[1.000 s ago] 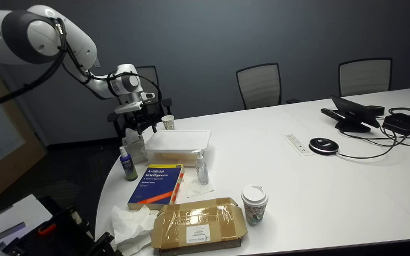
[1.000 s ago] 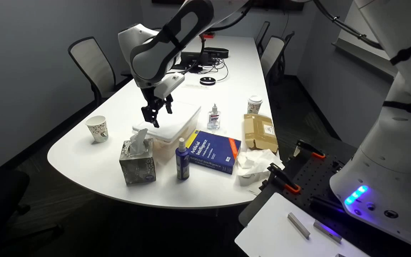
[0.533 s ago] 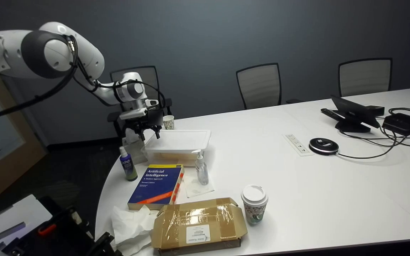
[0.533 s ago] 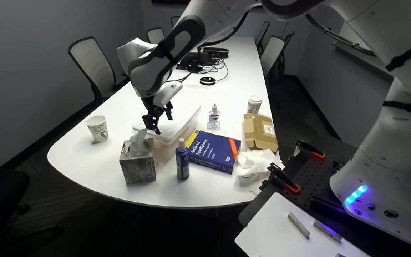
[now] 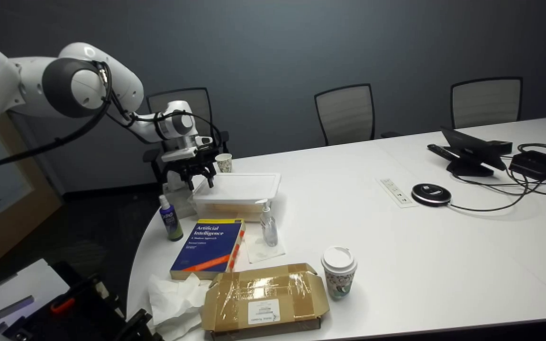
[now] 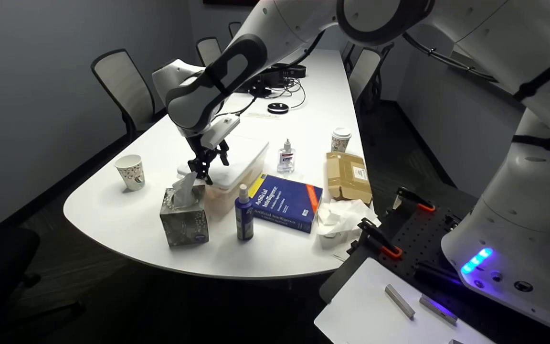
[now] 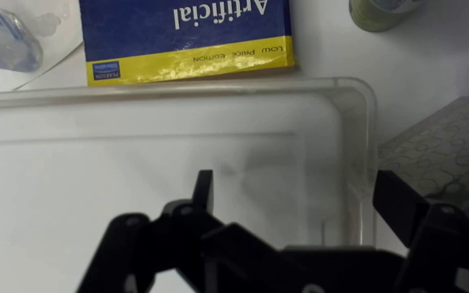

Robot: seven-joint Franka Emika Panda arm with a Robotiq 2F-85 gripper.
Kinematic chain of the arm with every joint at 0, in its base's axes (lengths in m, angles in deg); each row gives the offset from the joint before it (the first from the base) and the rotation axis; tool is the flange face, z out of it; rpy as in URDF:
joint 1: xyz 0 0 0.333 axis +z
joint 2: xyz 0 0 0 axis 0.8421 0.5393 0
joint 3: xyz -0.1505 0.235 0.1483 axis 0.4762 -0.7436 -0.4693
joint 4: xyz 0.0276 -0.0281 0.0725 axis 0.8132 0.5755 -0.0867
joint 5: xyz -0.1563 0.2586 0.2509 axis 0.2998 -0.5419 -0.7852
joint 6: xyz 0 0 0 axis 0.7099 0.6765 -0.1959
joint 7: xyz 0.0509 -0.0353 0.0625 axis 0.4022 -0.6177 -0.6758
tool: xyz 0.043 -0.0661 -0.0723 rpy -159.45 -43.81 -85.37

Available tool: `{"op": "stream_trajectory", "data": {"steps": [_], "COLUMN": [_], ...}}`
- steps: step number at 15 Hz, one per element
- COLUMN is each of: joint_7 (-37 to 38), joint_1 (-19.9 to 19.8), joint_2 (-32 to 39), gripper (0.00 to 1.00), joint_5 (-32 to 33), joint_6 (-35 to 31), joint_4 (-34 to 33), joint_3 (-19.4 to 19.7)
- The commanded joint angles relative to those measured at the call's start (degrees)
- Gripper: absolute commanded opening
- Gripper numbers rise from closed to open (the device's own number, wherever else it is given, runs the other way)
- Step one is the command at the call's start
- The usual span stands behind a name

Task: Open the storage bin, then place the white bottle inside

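the storage bin point(image 5: 228, 209) sits on the table point(image 5: 396, 265) with its lid point(image 5: 242, 184) on, just beside the book point(image 5: 209, 246) and the tissue box point(image 6: 184, 220). on the book i read "artificial intelligence, a modern approach"; my wrist view adds, upside down, "low price edition" and "pearson education". the spray bottle point(image 5: 172, 223) says "expo"; the sticker point(image 5: 263, 311) on the cardboard package point(image 5: 266, 289) is too small to read. the bin is rectangular and translucent white, with something yellowish showing through its side that i can't identify. my gripper point(image 7: 295, 179) has its fingers point(image 7: 399, 207) spread wide, holding nothing: in the wrist view one shows over the lid, the other just outside the rim point(image 7: 369, 142). i can't tell whether either touches. that view cuts the bin off at left, and the gripper covers some of it lower down.
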Motion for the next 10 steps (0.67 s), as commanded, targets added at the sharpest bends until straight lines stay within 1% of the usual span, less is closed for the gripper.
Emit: {"op": "stream_trajectory", "data": {"steps": [1, 10], "joint_7": [-0.76, 1.39], "joint_1": [1.70, 3.96], "joint_2": [2.77, 5.92], "gripper": [1.00, 1.00], "joint_5": [-0.72, 2.06], "joint_6": [2.80, 3.19], "joint_4": [-4.65, -8.74], "joint_3": [1.72, 7.07]}}
